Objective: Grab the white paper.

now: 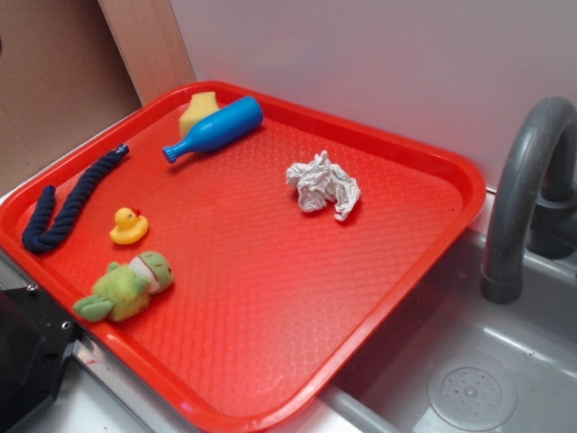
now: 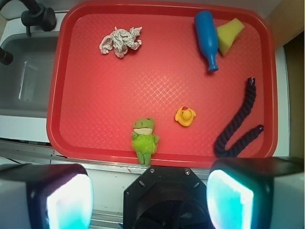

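The white paper (image 1: 323,185) is a crumpled wad lying alone in the far right part of the red tray (image 1: 270,361). The wrist view shows the white paper (image 2: 120,41) at the upper left of the tray (image 2: 119,95). My gripper (image 2: 150,195) hangs high over the tray's near edge, far from the paper. It is open, its two cyan-padded fingers (image 2: 66,202) spread wide with nothing between them. The exterior view does not show the gripper, only a black part of the robot (image 1: 27,352) at the lower left.
Also on the tray are a blue bottle (image 1: 215,128), a yellow sponge (image 1: 196,110), a dark blue rope (image 1: 72,203), a yellow duck (image 1: 129,226) and a green plush toy (image 1: 126,287). A grey sink (image 1: 469,361) with a faucet (image 1: 523,198) adjoins the tray.
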You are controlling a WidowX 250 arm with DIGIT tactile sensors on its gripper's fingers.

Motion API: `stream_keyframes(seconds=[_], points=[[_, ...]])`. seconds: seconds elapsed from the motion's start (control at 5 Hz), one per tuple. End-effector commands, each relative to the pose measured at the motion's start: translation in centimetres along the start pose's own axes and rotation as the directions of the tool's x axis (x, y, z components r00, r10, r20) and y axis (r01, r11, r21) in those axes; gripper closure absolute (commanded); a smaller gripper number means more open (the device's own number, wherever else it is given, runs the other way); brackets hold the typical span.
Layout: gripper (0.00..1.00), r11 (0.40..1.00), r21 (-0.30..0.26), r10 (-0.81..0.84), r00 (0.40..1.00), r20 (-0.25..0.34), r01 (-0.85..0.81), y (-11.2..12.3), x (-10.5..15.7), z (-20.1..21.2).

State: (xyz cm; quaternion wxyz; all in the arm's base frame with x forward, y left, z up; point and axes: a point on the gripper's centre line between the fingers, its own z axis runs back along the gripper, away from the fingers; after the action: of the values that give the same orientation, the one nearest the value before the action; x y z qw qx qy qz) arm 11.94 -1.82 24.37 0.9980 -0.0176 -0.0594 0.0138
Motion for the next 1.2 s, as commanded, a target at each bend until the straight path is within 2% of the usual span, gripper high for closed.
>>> stream_keyframes(seconds=[0.0, 0.2, 0.6, 1.0], points=[[0.00, 1.000, 0.000, 0.000, 1.000, 0.000, 0.000, 0.0, 0.0, 0.0], [0.00, 0.998, -0.019, 0.058, 0.997, 0.052, -0.057, -1.0, 2.2, -1.0], [0.00, 0.995, 0.004, 0.095, 0.974, 0.207, -0.098, -3.0, 6.9, -5.2], [0.00, 0.995, 0.058, 0.063, 0.965, 0.253, -0.080, -4.6, 11.1, -11.5]])
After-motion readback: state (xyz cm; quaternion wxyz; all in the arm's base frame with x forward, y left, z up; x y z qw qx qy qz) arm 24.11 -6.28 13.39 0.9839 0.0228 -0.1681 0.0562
